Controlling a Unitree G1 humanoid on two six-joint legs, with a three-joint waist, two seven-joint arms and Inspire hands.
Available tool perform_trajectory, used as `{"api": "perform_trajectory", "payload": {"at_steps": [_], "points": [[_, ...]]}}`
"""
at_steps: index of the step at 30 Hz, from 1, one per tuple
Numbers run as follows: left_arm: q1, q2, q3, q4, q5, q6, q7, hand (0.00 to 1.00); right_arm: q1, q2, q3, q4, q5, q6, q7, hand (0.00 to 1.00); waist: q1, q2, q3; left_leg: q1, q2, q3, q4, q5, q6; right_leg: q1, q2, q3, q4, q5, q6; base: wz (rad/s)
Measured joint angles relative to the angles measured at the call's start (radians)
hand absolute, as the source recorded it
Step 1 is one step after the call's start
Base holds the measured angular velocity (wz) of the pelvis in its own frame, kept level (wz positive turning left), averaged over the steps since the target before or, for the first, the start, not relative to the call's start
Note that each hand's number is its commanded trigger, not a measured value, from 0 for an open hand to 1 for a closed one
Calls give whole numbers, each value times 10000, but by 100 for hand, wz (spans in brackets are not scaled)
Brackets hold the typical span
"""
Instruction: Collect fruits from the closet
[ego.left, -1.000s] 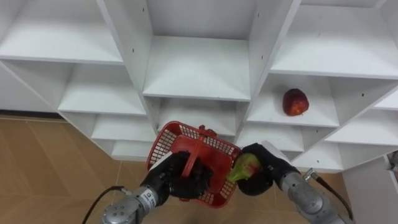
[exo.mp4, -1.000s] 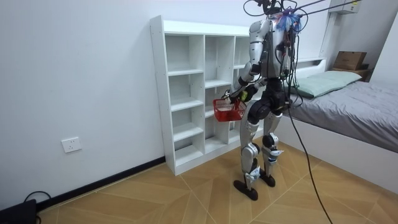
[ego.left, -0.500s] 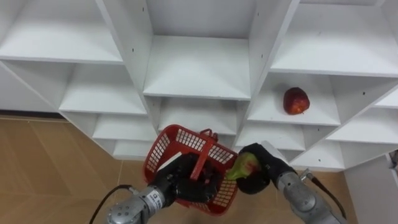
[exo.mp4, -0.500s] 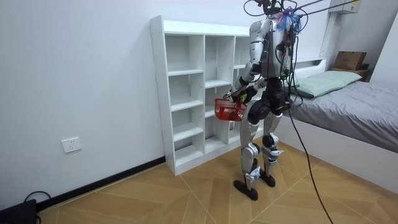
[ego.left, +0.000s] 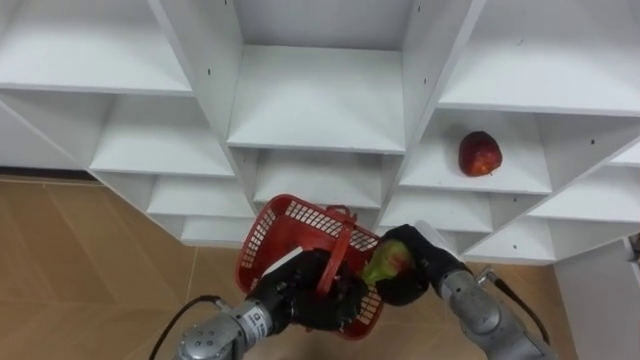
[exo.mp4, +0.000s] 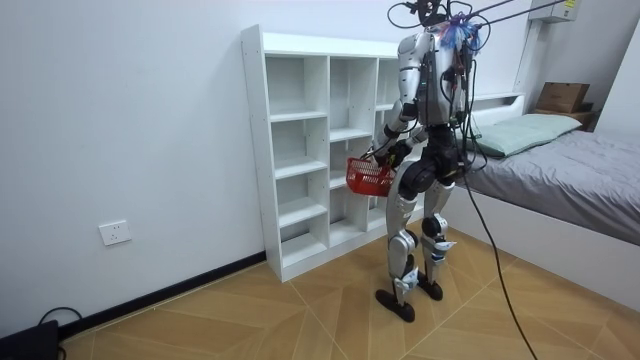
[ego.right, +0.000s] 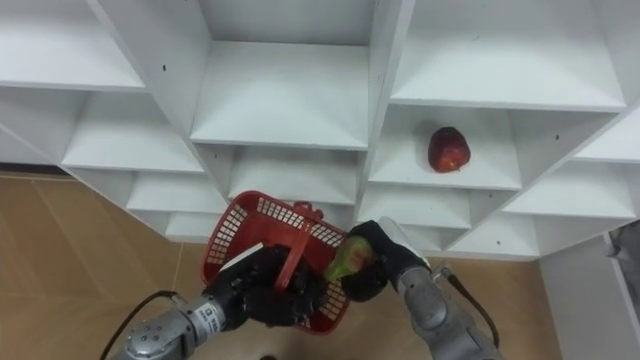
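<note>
A greenish fruit with a red blush is held in the right hand, whose dark fingers are curled round it. The fruit is kept at the right rim of the red basket; whether it touches the rim or hangs just above it cannot be told. The basket is tilted, and its mesh wall is turned toward the shelves. Its red handle is clasped from below by the left hand, with the fingers wrapped round the bar.

A red apple is seen up and to the right of the basket, well apart from it. It lies alone on a shelf in the right column of the white closet. The closet's open compartments are spread above and behind the basket. A wooden floor is seen to the left of the basket and below it.

In the room view, the basket is held at about hip height between the upright robot and the closet, which is faced by the robot at close range. A bed is placed well to the room view's right of the basket. A wall socket is set low on the wall, far to the room view's left of it.
</note>
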Motion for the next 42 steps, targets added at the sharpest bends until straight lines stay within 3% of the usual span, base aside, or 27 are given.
{"api": "perform_trajectory", "payload": {"at_steps": [1, 10, 30, 35, 42], "points": [[0, 31, -28, 1, 0, 0, 0, 100, -58, 0, 1, 0, 1, 0, -10, 0, -4, -1, 5, -6, 0, 0, 8, 0, 0, -4, -2, 0, -1, 1, -1, 0], [-25, 78, -292, 1, -1, 2, 0, 100, -256, 22, 336, 154, 15, -2, -16, 0, -12, -93, 120, -72, 1, -15, 65, -1, 2, -19, -6, -35, -12, 0, -1, 0], [-280, 131, -259, 6, -5, 62, 42, 100, -254, 121, 340, 230, -212, -112, 52, 0, -20, -31, 82, -64, 4, -7, 132, -2, 1, -1, -14, -56, 132, -3, -9, 0], [-338, 154, -258, 7, 3, 62, 44, 100, -252, 128, 342, 242, -261, -160, 53, 0, -21, 94, 4, 8, 6, 4, 154, 0, 1, 52, -21, -67, 193, 3, -17, 0], [-337, 138, -244, 7, 10, 61, 301, 100, -221, 146, 427, 340, -344, -315, -16, 0, -11, 119, -11, 289, 4, -13, 89, -1, 1, 303, -16, -42, 140, -3, -21, 0]]}}
